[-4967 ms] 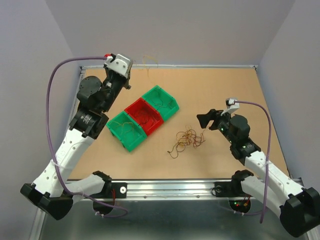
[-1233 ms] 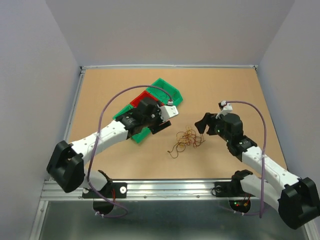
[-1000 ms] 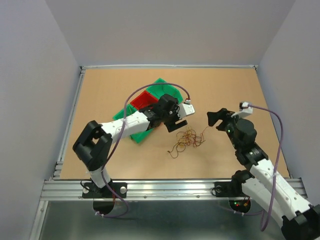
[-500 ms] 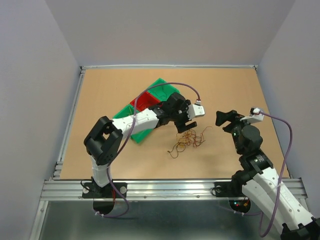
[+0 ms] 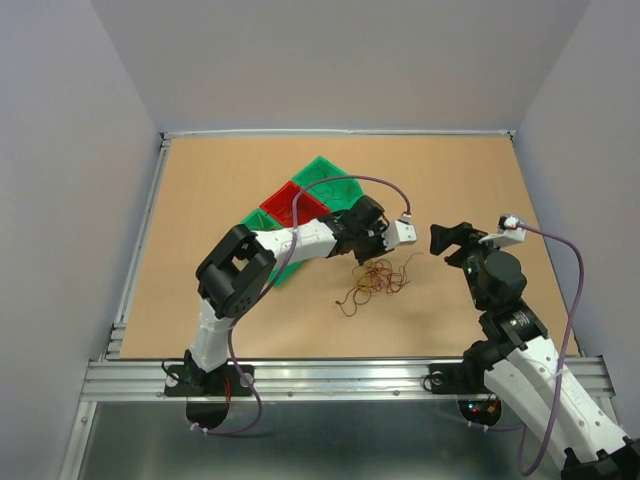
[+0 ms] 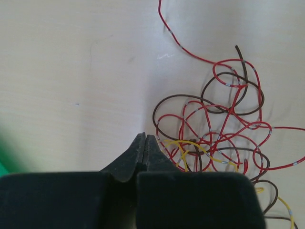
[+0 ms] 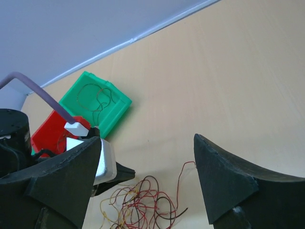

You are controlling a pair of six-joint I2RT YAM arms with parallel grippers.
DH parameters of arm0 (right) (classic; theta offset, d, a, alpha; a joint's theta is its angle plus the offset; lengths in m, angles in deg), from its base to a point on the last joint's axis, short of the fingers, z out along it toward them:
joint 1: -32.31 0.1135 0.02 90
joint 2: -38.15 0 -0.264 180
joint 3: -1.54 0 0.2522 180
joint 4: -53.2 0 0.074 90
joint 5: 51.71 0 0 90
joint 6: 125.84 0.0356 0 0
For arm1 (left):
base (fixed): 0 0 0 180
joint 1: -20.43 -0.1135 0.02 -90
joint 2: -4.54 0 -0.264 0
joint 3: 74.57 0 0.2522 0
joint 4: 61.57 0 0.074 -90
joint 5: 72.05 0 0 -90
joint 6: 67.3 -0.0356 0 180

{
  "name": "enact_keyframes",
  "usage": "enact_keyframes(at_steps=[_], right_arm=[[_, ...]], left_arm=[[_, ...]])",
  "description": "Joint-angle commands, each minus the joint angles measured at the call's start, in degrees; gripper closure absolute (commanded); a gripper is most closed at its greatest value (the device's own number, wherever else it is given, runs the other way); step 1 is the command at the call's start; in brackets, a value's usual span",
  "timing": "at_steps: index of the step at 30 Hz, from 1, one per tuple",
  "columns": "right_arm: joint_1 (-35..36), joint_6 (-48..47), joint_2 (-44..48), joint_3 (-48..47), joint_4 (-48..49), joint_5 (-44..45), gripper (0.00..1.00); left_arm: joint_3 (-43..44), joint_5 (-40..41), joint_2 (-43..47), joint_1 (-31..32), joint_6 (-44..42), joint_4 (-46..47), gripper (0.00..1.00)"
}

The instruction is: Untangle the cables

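Thin curly red, brown, yellow cables (image 6: 214, 136), left pincer (image 6: 145, 139) pinched closed beside them, right pincer (image 7: 147, 143) spread wide, empty

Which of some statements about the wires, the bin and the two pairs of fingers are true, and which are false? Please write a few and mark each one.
1. The left fingers are shut, at the edge of the clump of thin curly red, brown and yellow wires. True.
2. The right fingers are closed on a red wire. False: they stand wide open, hold nothing and are apart from the clump.
3. The far green plastic bin has some thin wire in it. True.
4. The clump lies inside that bin. False: it lies on the tan wooden table, outside the bin.
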Motion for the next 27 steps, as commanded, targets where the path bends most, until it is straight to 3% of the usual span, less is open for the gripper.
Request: enact_keyframes(at_steps=[1,4,8,13,23,27], right_arm=[[0.2,-4.9,1.3,0.5,2.5,-7.5,0.17],[0.2,-9.5,3.5,3.6,11.5,-28.8,0.17],[0.2,-9.8,2.7,7.0,21.0,-40.0,0.17],[0.2,-12.8,-8.3,5.0,23.4,-51.0,0.16],[0.7,-14.2,-33.6,2.8,46.1,-68.3,0.13],[3.3,-15.1,-38.9,0.7,49.3,-67.4,0.13]], left_arm=[[-5.0,0.8,10.5,0.1,-0.7,2.5,1.00],[-13.1,-4.1,19.3,-1.9,0.5,8.1,1.00],[-19.8,-10.3,27.5,-4.5,2.6,15.8,1.00],[-23.5,-15.8,35.2,-7.4,5.6,19.6,1.00],[-27.5,-20.9,47.5,-10.2,10.0,25.1,1.00],[-25.6,-24.2,49.7,-10.2,13.2,26.4,1.00]])
